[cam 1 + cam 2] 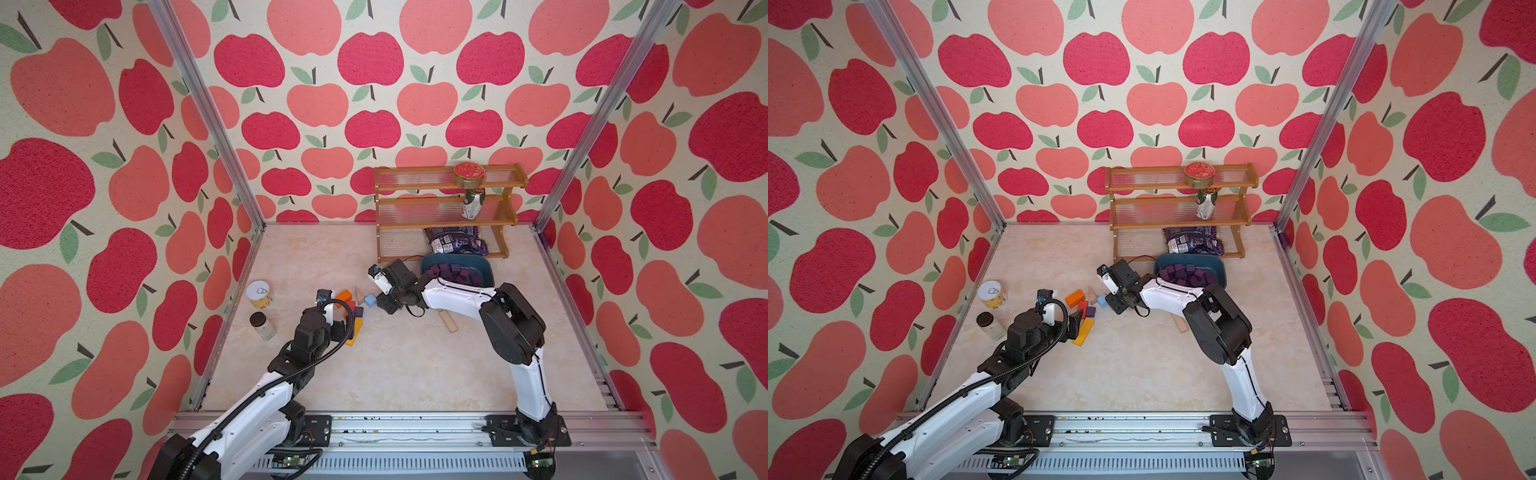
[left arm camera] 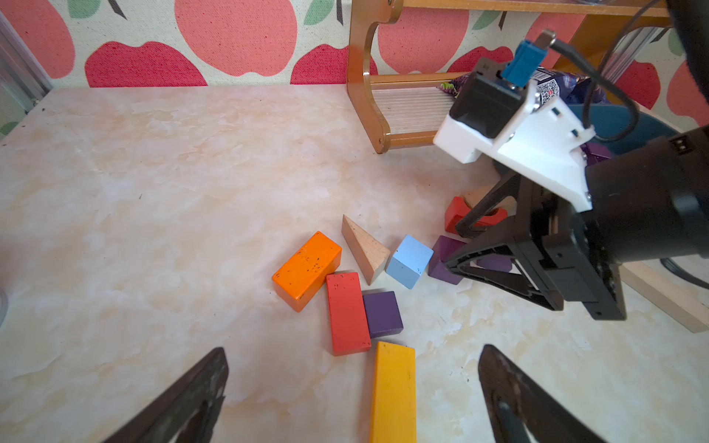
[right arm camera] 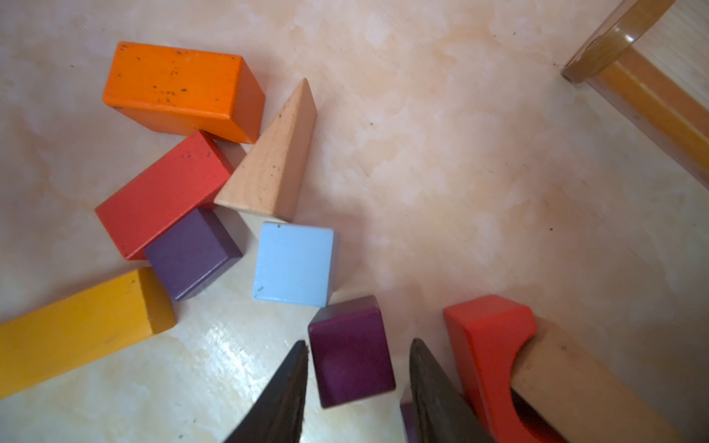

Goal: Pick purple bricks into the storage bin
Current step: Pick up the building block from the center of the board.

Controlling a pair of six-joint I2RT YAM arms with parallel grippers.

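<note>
The teal storage bin (image 1: 484,262) (image 1: 1219,266) sits in front of the rack and holds several purple bricks (image 1: 455,274) (image 1: 1183,275). My right gripper (image 3: 359,345) (image 2: 454,247) is down at the table, open. A purple brick (image 3: 351,353) (image 2: 445,261) lies between its fingers with a narrow gap on each side. Another purple brick (image 3: 192,253) (image 2: 381,312) (image 1: 358,311) rests against a red block. A further bit of purple (image 2: 495,262) shows behind the right fingers. My left gripper (image 2: 353,349) (image 1: 351,328) hangs wide open over the yellow block, holding nothing.
Around the purple bricks lie an orange block (image 2: 307,268), a red block (image 2: 347,312), a tan wedge (image 2: 364,247), a light blue cube (image 2: 408,261), a yellow block (image 2: 393,391), a red arch (image 3: 487,345) and a tan plank (image 1: 449,322). The wooden rack (image 1: 444,199) stands behind; a can (image 1: 258,294) and a jar (image 1: 262,326) stand left.
</note>
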